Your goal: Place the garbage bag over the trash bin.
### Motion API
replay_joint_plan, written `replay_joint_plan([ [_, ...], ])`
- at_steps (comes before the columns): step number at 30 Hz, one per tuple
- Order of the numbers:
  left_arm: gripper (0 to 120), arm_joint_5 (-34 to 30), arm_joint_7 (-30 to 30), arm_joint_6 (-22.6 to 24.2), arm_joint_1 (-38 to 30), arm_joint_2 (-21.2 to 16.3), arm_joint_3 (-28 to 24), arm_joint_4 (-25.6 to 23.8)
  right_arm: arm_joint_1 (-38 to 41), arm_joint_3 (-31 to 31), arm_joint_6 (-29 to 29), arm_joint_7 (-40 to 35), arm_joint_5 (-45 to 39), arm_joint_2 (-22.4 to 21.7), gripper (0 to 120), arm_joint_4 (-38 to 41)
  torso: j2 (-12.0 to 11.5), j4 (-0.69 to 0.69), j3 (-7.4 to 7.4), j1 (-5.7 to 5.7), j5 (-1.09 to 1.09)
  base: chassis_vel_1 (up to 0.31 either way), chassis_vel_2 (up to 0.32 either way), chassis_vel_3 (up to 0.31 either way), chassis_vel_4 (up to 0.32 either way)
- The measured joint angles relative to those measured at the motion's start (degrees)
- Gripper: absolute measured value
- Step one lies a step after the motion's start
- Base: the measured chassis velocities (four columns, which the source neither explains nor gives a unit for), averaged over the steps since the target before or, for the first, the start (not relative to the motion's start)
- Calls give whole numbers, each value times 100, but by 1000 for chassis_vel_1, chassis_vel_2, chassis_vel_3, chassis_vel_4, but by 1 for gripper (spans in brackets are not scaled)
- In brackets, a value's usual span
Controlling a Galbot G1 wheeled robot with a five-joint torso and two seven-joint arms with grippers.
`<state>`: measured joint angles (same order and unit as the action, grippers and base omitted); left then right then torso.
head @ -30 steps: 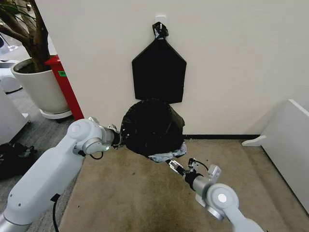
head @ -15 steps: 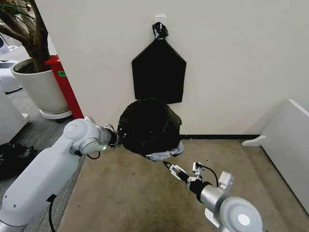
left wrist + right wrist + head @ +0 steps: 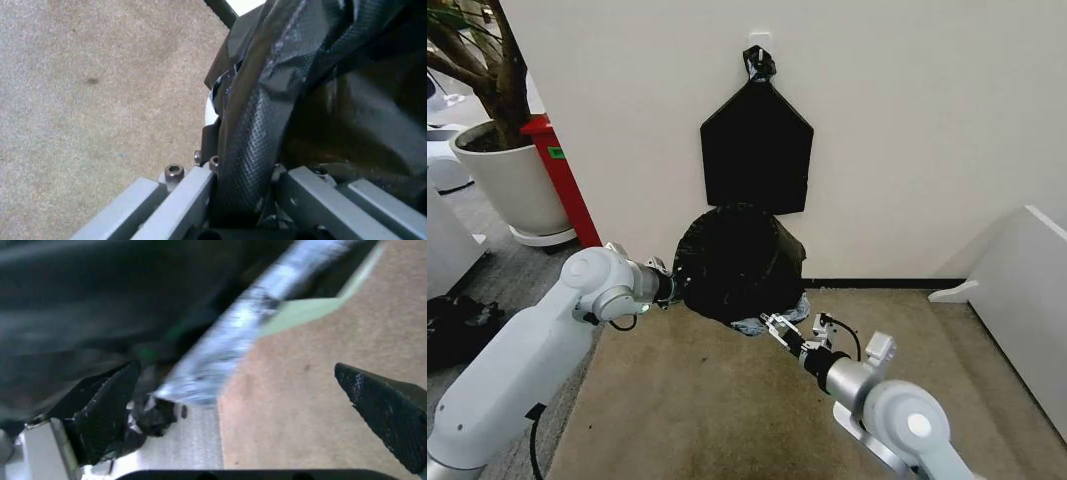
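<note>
Head view: mid-frame, the garbage bag [image 3: 735, 262] cloaks the trash bin [image 3: 779, 318]; no writing is legible. Left wrist view: the left pincer [image 3: 243, 187] clamps bag film. Right wrist view: the right pincer [image 3: 247, 405] gapes wide, holding nothing.

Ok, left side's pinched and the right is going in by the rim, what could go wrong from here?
1. The left gripper is shut on a thin fold of the garbage bag; a hard pull could tear it or slip it free.
2. The right gripper is open by the loose hem near the rim and might catch the bag or the trash bin rim, tipping it.
</note>
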<state>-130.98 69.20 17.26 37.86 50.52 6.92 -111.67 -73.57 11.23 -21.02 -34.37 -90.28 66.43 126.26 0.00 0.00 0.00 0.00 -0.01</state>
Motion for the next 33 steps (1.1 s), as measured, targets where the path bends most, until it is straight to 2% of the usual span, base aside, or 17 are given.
replay_joint_plan([
  [10, 0, 1, -37, 2, -120, 72, -68, 69, 2, -107, -73, 418, 640, 21, 100, -693, 0, -1, 0, 0, 0, 0, 0, 0, 0],
  [20, 0, 7, -97, 5, -88, 59, -39, 9, 473, -218, 86, 525, 1008, 200, 100, -1283, 0, 0, 0, 0, 1, 0, 0, 0, 0],
  [24, 0, 6, -101, 7, -67, 27, -14, -17, 396, -272, 122, 511, 1094, 171, 100, -1198, 0, 1, 0, 0, 1, 0, 0, 0, 0],
  [33, 0, 32, -81, 2, -106, 14, -9, -48, -409, -220, 71, 349, 1134, -185, 100, -224, 0, -1, 0, 0, 1, 0, 0, 0, 0],
])
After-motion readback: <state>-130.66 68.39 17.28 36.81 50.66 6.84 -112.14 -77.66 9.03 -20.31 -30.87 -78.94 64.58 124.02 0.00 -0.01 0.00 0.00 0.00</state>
